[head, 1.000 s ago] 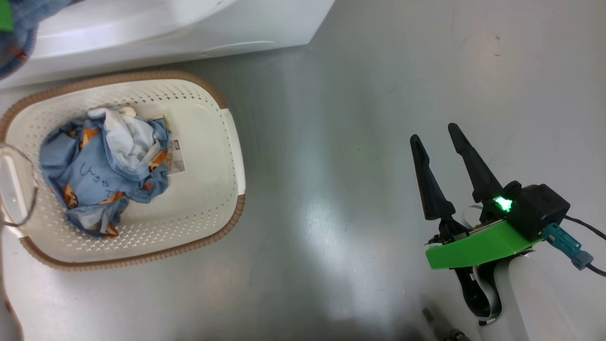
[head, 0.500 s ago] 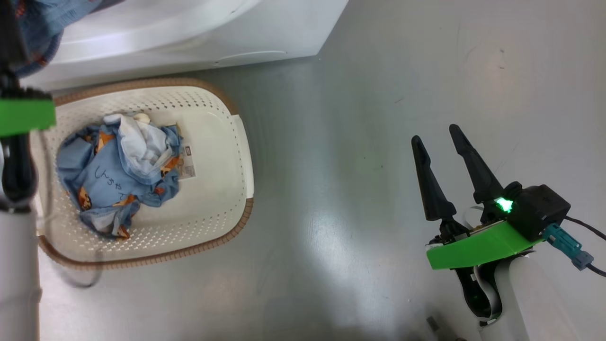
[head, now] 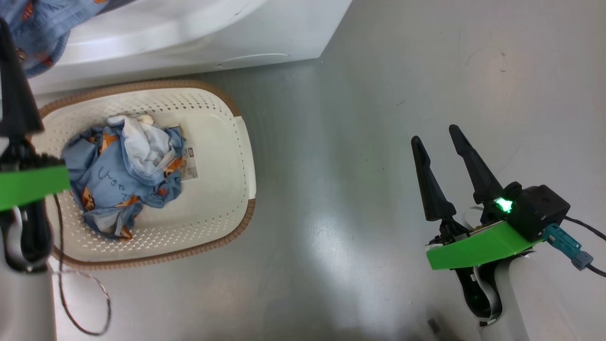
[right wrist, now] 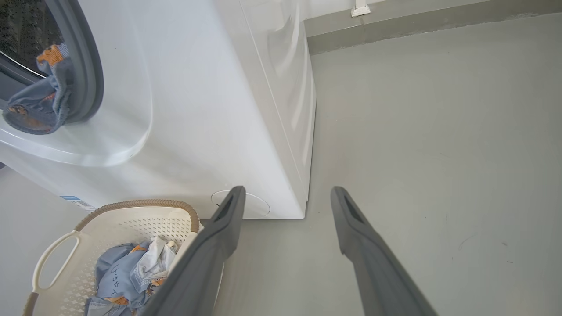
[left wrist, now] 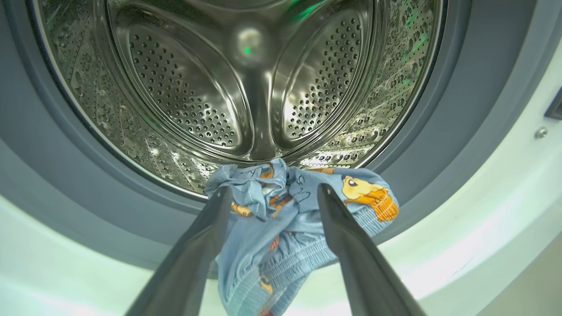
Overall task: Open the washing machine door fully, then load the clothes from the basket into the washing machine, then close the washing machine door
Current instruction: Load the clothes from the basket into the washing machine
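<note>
Head view, writing: dark handwritten strokes run across the blue clothes [head: 118, 182]. They are a few curved characters and cannot be read with certainty. A small printed sticker [head: 191, 163] lies on the basket's bottom beside the clothes, its print too small to read.
Head view, basket: the basket [head: 222, 142] stands on the floor [head: 378, 94] just in front of the washing machine [head: 213, 33], with the clothes bunched inside it.
Head view, right claw: the right claw [head: 434, 132] hangs over bare floor well apart from the washing machine. Its fingers are spread wide with nothing between them.
Left wrist view, drum: this view looks straight into the washing machine's perforated steel drum [left wrist: 184, 87], ringed by the grey-blue gasket [left wrist: 52, 175]. The head view takes the machine from above.
Left wrist view, garment: a bear-print garment [left wrist: 303, 210] drapes over the gasket's lower lip, part inside the washing machine's mouth and part hanging out.
Left wrist view, left claw: the left claw [left wrist: 274, 188] stands wide, one finger on either side of the garment, clamping nothing. Whether the fingers brush the fabric cannot be told.
Right wrist view, label: a blue label [right wrist: 72, 201] sits at the washing machine's lower front corner, its print too small to read.
Right wrist view, outside: the machine's white front and side show, with the garment dangling at its mouth and the basket's looped handle [right wrist: 48, 259] at its foot.
</note>
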Controlling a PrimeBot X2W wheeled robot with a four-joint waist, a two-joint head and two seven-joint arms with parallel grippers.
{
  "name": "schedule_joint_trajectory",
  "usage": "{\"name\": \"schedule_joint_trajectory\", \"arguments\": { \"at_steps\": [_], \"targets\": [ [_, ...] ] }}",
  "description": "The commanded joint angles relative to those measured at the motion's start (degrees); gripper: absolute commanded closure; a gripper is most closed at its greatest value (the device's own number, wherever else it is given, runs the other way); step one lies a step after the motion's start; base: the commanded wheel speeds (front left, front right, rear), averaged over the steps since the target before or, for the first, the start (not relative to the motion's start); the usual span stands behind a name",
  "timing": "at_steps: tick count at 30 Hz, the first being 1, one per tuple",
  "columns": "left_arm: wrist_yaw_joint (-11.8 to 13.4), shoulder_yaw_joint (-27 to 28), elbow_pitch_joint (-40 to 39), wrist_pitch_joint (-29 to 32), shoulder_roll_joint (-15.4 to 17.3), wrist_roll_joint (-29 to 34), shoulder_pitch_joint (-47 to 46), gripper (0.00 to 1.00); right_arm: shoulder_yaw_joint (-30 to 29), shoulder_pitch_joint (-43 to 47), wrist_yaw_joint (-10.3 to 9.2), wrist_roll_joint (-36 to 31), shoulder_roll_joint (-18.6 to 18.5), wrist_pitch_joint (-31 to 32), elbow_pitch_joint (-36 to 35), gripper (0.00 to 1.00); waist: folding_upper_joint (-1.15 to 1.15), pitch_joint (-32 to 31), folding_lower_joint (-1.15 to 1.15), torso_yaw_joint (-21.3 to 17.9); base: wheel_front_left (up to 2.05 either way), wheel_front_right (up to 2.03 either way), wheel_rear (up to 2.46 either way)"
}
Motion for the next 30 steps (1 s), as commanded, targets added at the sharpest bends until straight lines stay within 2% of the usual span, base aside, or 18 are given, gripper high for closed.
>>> {"name": "schedule_joint_trajectory", "arguments": {
  "at_steps": [1,17,30],
  "targets": [
    [-0.2,2.2,-2.0,-0.2,1.7,0.8,2.5,0.00,1.4,1.7,0.09,-0.3,0.3,-0.3,-1.1,0.00,0.00,0.0,0.00,0.0,0.00,0.00,0.00],
    [-0.2,6.3,-2.9,-0.2,-1.0,1.8,13.6,0.00,1.5,1.5,0.09,-0.4,0.3,-0.3,-0.8,0.00,0.00,-0.5,0.00,0.3,0.00,0.00,0.00],
    [-0.2,7.3,-2.5,-0.2,-3.0,2.6,21.8,0.00,1.9,1.4,0.09,-0.3,0.3,-0.3,-0.6,0.00,0.00,-0.4,0.00,0.0,0.00,0.00,0.00]
  ]
}}
